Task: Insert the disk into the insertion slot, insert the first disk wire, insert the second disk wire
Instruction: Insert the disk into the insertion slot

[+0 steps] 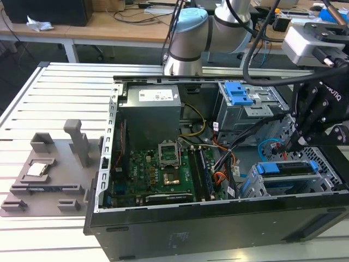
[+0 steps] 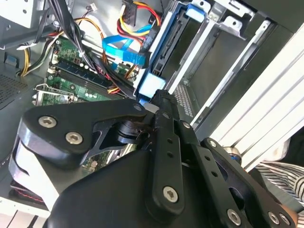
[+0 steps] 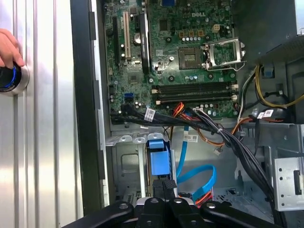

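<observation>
So the disk (image 1: 289,169) is sitting flat in the slot (image 1: 260,191), down at the exterior view's lower right of the open case (image 1: 163,234), with the blue carrier rails showing along the top of the silver cage. The gripper (image 1: 287,146) hangs right over the inner end of it, tips pointing down into the gap between the cage and the taller bay (image 1: 256,112) with the blue latch (image 1: 239,93). In the first wrist view the fingers (image 3: 159,187) look pressed together, with the blue end of the carrier just past the tips. I can't tell if anything is pinched between them, or if they're touching the carrier. A blue cable (image 3: 197,176) loops just beside the tips, next to some red and orange wires, and where its end goes is hidden behind the fingers. The second wrist view has the same setup: dark finger links up close, a pale blue bit just beyond the tip, flat blue cable and a bundle of black wires further in. The motherboard (image 1: 158,169) fills the left half of the case in the exterior view, with the power supply (image 1: 150,109) behind it. The whole thing sits on a slotted metal table (image 1: 54,93) and there's a grey fixture (image 1: 49,169) lying well off to the exterior view's left. Also, in the first wrist view a hand (image 3: 7,47) rests on a blue-ringed button (image 3: 9,78) on the table beside the case.
</observation>
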Motion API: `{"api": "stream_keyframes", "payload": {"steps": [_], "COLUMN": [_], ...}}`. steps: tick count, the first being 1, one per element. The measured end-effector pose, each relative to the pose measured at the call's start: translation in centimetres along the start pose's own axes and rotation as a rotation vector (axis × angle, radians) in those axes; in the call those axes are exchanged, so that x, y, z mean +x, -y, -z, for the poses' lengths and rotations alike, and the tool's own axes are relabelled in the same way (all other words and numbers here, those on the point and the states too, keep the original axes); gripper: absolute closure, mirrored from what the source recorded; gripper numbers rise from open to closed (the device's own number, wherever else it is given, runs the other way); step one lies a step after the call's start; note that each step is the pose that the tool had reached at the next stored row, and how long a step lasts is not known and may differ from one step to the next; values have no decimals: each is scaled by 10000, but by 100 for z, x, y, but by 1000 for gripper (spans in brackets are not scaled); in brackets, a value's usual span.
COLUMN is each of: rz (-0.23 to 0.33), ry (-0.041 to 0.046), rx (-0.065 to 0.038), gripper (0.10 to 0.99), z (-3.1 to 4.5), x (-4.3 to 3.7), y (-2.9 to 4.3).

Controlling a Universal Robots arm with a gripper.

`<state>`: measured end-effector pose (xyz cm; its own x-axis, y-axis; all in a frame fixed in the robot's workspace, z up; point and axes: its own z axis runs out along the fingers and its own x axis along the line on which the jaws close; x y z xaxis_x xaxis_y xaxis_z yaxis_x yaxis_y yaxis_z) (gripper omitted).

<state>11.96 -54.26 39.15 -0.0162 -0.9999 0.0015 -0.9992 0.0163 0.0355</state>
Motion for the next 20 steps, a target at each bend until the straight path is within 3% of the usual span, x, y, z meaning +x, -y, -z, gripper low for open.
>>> {"api": "stream_keyframes", "payload": {"steps": [11,20], "rz": [0,-1], "ry": [-3,-2], "rx": [-5,-5], "gripper": [980,980], "z": [-178,-180], "x": [-1,-1], "y": [39,44]}}
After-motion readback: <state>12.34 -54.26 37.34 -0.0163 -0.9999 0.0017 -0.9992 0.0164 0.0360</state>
